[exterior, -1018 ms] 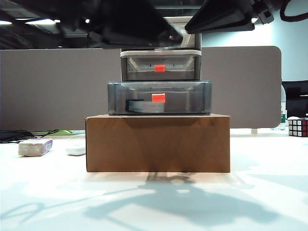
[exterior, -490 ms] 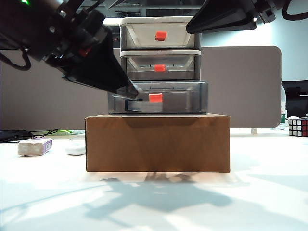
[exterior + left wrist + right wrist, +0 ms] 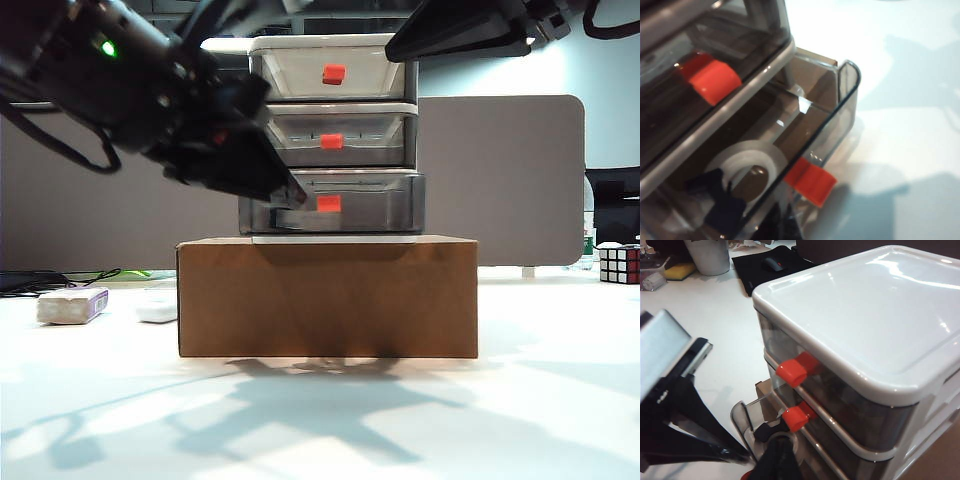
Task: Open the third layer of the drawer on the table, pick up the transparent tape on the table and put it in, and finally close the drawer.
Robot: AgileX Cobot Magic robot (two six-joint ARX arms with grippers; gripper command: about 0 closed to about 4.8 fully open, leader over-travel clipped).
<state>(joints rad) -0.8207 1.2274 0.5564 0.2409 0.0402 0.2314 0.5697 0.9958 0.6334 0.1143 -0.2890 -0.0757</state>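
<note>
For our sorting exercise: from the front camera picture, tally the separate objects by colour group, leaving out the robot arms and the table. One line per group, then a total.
White or grey: 3 (drawer unit, white block, small oval object)
Brown: 1 (cardboard box)
Clear: 2 (tape roll in the bottom drawer, bottle)
Multicoloured: 1 (puzzle cube)
Black: 1 (cables)
Total: at least 8

White-topped drawer (image 3: 855,340) seen from above, its third layer (image 3: 747,425) slightly pulled out; a dark end effector (image 3: 777,460) sits at its front
</note>
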